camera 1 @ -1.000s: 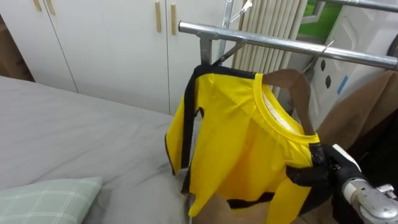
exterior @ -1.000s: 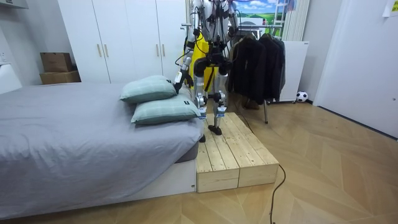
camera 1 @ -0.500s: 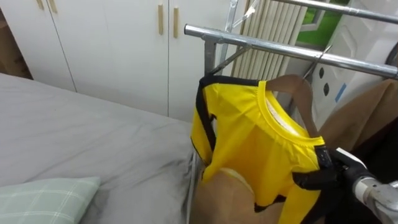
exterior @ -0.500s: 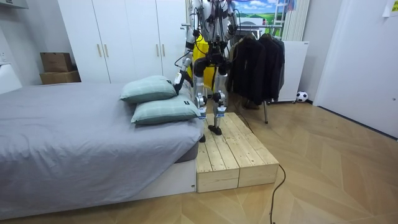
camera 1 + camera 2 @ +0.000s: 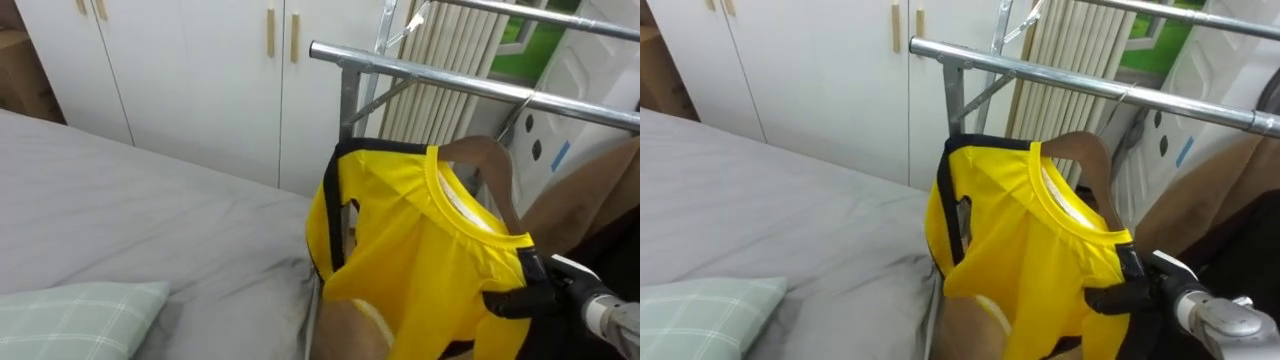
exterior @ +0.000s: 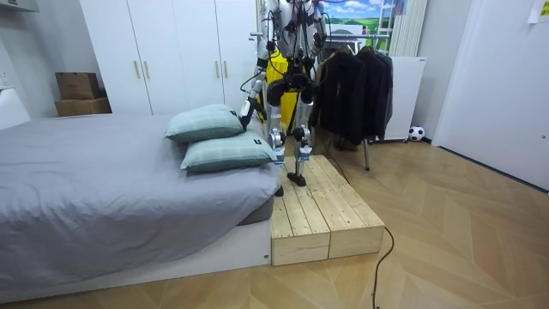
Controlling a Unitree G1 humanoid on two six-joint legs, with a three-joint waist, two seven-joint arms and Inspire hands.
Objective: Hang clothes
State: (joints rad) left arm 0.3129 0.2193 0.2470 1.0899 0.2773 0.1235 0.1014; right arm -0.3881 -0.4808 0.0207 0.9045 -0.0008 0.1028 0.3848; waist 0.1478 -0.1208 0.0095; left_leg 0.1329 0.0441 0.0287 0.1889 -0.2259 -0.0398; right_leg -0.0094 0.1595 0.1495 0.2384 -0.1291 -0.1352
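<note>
A yellow shirt [image 5: 420, 240] with black trim sits on a brown wooden hanger [image 5: 490, 160], just below the metal rail [image 5: 450, 82] of the clothes rack. Its thin hook reaches up toward the rail; I cannot tell whether it rests on it. My right hand [image 5: 522, 285] comes in from the lower right and is curled on the shirt's shoulder over the hanger's end. My left hand [image 6: 247, 108] is low by the pillows in the room view, too small to read. I stand on a wooden platform [image 6: 322, 206] between bed and rack.
The grey bed [image 5: 130, 220] with a green checked pillow [image 5: 70, 315] lies to my left. White wardrobe doors [image 5: 190, 70] stand behind. Dark coats [image 6: 356, 86] hang further along the rack, and a tan garment [image 5: 590, 180] hangs at the right.
The whole picture has shifted right, so the camera moved. The shirt sits slightly lower under the rail, and its lower edge has bunched upward. My right hand keeps its hold.
</note>
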